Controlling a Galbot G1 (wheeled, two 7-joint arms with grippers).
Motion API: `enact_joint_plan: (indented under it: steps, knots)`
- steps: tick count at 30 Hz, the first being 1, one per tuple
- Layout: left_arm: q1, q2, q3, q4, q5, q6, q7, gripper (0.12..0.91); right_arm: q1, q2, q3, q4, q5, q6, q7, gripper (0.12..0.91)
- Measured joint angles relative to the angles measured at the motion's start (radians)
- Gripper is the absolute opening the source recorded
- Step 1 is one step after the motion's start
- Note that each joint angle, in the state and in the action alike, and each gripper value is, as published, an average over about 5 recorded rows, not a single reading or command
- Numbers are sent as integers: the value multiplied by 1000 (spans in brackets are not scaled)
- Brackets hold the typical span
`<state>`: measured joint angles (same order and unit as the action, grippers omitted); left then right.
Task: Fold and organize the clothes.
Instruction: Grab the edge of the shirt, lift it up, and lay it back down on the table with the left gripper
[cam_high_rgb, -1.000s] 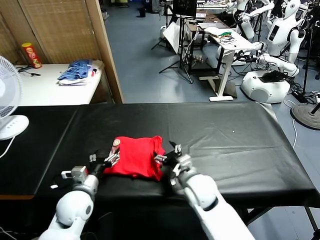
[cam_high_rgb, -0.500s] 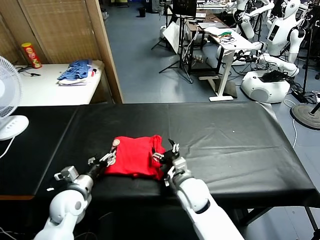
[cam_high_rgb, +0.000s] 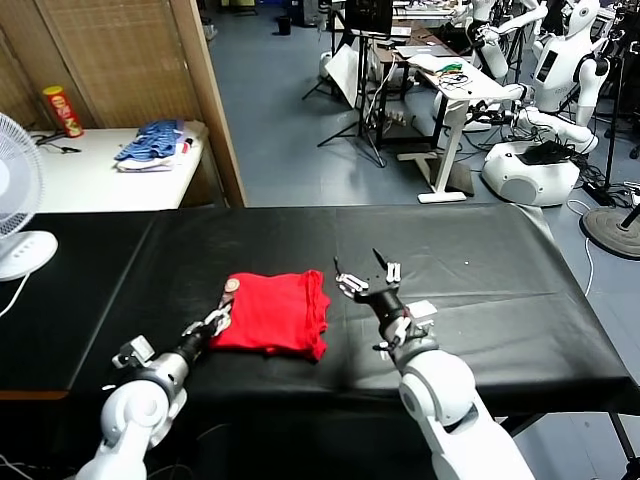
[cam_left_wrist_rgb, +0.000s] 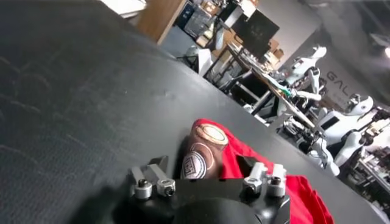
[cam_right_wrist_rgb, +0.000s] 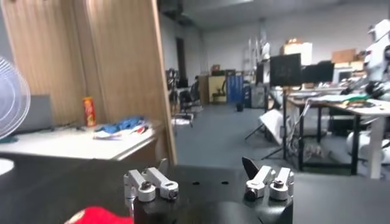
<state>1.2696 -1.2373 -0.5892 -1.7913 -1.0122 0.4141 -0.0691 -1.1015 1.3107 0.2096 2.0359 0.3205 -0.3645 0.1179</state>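
Clearly the left tool (cam_high_rgb: 212, 322) is the one at the cloth: it sits low over the black counter (cam_high_rgb: 480, 250) toward its near edge, jaws closing around the left-hand edge of the red T-shirt (cam_high_rgb: 272, 312), where the tan-and-white print (cam_left_wrist_rgb: 203, 152) shows between its fingers in the left wrist view; whether the fabric is already pinched firmly I cannot tell. The shirt lies as a compact folded bundle near the middle of the near edge, its longer side running roughly along that edge. So the garment stretches away from the left tool toward the counter's right end. Further right, the right tool (cam_high_rgb: 368, 275) is raised clear of the counter, fingers spread and empty, just beside the bundle's right edge without touching it.
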Motion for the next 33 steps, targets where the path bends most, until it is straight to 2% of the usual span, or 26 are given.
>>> enact_joint_plan:
  steps: [5, 8, 13, 18, 29, 33]
  knots:
    - [0, 0, 1, 0, 24, -2, 0, 208, -13, 8, 15, 12, -12, -10, 6, 798]
    - [0, 1, 1, -1, 84, -15, 1, 140, -26, 13, 27, 20, -44, -46, 25, 798]
    - [7, 28, -3, -23, 249, -23, -4, 137, -61, 7, 56, 35, -105, -121, 39, 798]
    - [22, 94, -30, -53, 434, -32, -6, 137, -104, 3, 83, 50, -144, -166, 41, 798]
    - [79, 342, -163, -128, 693, -62, -3, 137, -154, 6, 91, 69, -158, -183, 38, 798]
    - [96, 377, -179, -175, 785, -68, -5, 137, -167, 9, 97, 69, -162, -182, 35, 798]
